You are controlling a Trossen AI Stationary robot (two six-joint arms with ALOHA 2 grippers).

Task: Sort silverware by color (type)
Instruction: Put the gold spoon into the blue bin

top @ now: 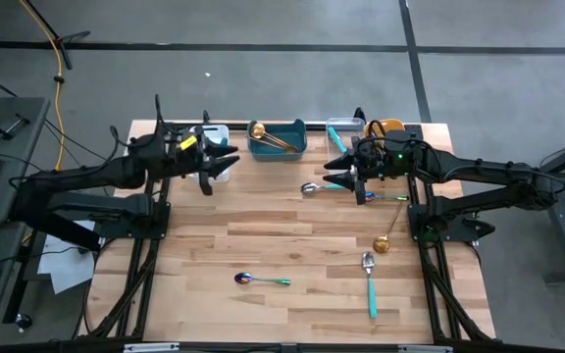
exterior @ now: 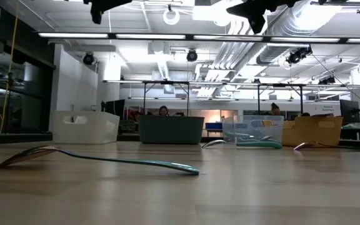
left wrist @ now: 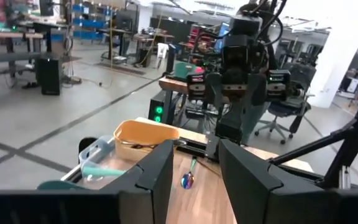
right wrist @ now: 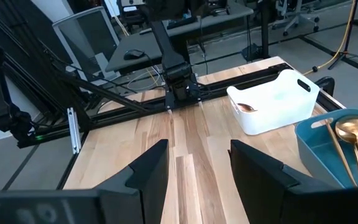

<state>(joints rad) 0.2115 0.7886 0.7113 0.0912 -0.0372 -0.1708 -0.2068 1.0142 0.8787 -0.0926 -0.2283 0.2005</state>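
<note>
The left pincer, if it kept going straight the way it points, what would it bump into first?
Probably the right arm facing it. The open left pincer is up off the table, so it would likely pass over the spoon lying between them, though depth is hard to judge.

Glossy metal spoons (top: 263, 280) on a smooth wood-plank table (top: 292, 245); matt plastic bins (top: 279, 138).

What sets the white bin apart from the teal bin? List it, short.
Colour: the white bin is white, the teal bin blue-green.
Contents: the teal bin holds gold spoons; the white bin shows only one small brownish piece at one end.
Place: the white bin ends the row, by the open left gripper; the teal bin stands next inward.
Both are small open-topped rectangular bins at the table's far edge.
</note>
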